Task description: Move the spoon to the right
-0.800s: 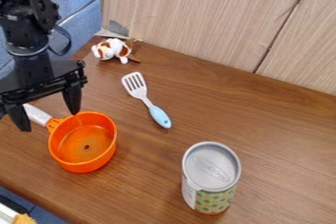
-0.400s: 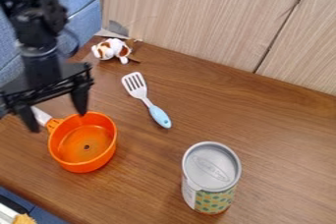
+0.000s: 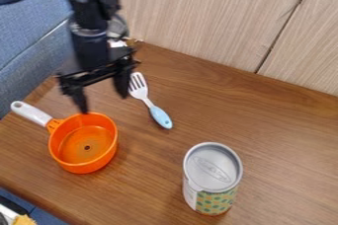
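My gripper hangs above the table in the left half of the view, behind the orange pot and to the left of the spatula. It is open, its two fingers wide apart with nothing between them. A spatula-like utensil with a slotted white head and light blue handle lies on the wooden table; its handle points toward the front right. The right finger covers the left edge of its head. I see no ordinary spoon.
An orange pot with a white handle stands at the front left. A tall can stands at the front right. The plush toy by the back wall is mostly behind the gripper. Wooden panels border the table.
The arm and gripper have moved right and slightly up in the view, uncovering the pot's handle and now covering most of the plush toy. The utensil, pot and can have stayed put.
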Motion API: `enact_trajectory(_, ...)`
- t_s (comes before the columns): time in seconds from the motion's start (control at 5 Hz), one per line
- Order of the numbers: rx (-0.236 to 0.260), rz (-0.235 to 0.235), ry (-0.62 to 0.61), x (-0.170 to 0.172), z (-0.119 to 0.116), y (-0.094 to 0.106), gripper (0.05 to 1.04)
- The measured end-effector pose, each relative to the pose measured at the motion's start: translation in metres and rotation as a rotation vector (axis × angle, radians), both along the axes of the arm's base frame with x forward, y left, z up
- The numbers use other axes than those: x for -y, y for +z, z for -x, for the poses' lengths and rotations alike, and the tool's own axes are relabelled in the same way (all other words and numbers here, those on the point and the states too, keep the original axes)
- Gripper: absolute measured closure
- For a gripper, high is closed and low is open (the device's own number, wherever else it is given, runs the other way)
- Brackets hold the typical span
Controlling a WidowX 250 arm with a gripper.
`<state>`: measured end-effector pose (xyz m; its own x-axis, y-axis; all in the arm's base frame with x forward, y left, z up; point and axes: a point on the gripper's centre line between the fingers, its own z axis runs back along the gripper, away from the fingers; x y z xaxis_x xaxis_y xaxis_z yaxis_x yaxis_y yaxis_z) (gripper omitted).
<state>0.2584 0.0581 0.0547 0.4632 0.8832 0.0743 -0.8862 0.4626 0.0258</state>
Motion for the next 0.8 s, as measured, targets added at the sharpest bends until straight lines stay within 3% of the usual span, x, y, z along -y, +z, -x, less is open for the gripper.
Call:
enact_trajectory(0.2,-0.010,0.076,-0.005,0.015,-0.021,-0.021,0.083)
enact_trajectory(0.6,0.006,0.010,-0.105,0.038,-0.054,-0.063,0.083)
enact_trajectory(0.8,0.021,-0.017,-0.128,0.046,-0.065,-0.067,0.120)
